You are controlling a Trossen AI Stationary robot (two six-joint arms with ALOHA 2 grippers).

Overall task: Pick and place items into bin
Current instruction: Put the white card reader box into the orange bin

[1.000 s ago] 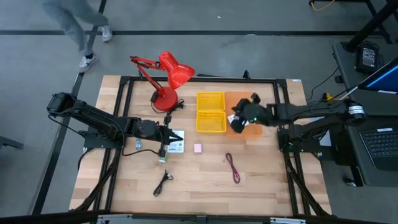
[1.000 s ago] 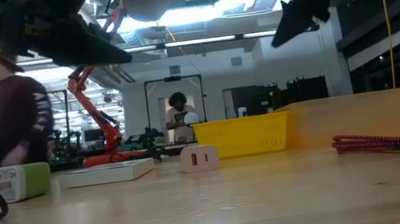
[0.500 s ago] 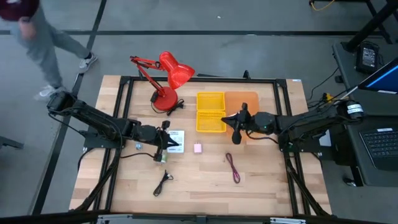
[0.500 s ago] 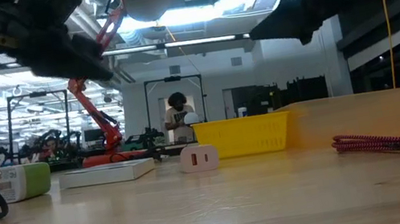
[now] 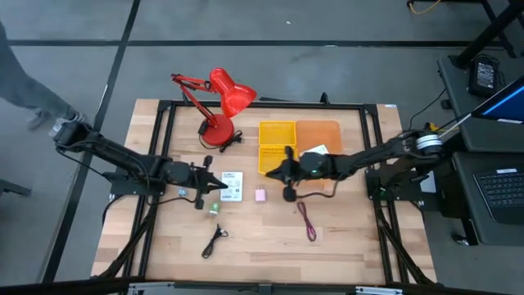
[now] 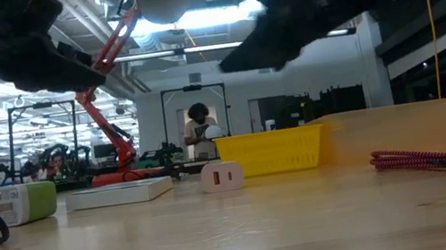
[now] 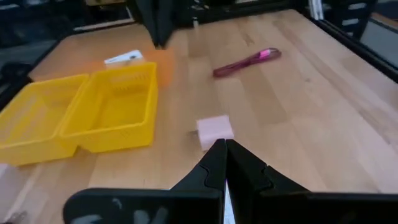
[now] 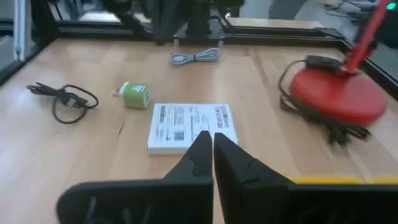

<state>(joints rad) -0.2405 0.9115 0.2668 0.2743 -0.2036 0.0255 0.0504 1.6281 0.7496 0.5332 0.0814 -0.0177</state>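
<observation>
My left gripper (image 5: pixel 216 184) is shut and hovers above the table, just left of a white printed packet (image 5: pixel 232 186). My right gripper (image 5: pixel 275 173) is shut too. It hangs in the air in front of the yellow bin (image 5: pixel 277 148) and points toward that packet (image 8: pixel 189 127). A pink block (image 5: pixel 260 195) lies on the wood between the two grippers. A green piece (image 5: pixel 214 209), a black cord (image 5: pixel 214 239) and a maroon cord (image 5: pixel 307 220) lie nearer the front. Another white packet (image 5: pixel 315 151) lies in the orange bin (image 5: pixel 321 131).
A red desk lamp (image 5: pixel 219 106) stands at the far left of the bins, its base (image 8: pixel 336 93) close to the yellow bin. A pale grey cord (image 8: pixel 196 57) lies by the left arm. Bare wood stretches along the front edge (image 5: pixel 262 262).
My right gripper has swung from above the orange bin toward the table's left edge and down, tipping from steeply downward to nearly level. My left gripper has drawn back a little toward the left edge. A person beyond the table has walked off to the left.
</observation>
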